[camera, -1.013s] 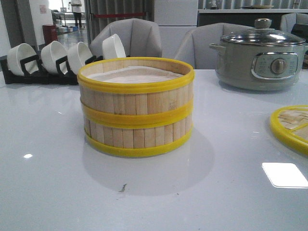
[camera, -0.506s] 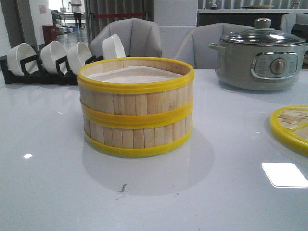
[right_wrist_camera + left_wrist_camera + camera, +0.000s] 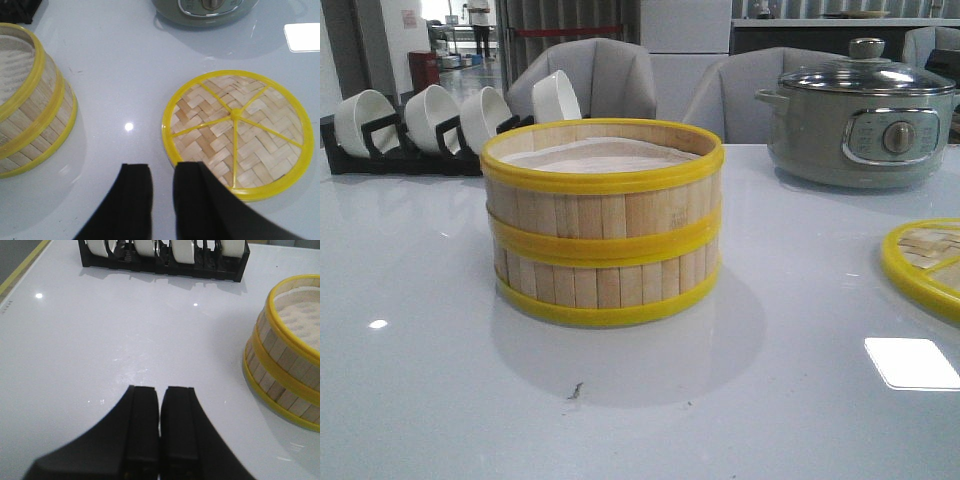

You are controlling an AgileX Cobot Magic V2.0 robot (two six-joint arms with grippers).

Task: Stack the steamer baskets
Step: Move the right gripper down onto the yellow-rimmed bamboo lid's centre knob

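1. Left black gripper [image 3: 159, 410]: fingers pressed together, holding nothing, above bare white table [image 3: 420, 400].
2. Right black gripper [image 3: 162, 182]: narrow gap, empty, beside the flat woven-bamboo lid [image 3: 235, 132].
3. Two pale bamboo-slat steamer baskets [image 3: 603, 222] with yellow bands sit stacked at table centre.

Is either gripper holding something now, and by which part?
Nothing is held. The left gripper is shut on nothing; the right gripper is slightly open, empty above the white table.

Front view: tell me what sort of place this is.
Probably a dining or kitchen demo area: an electric pot on the white table, bowls in a rack, padded chairs behind.
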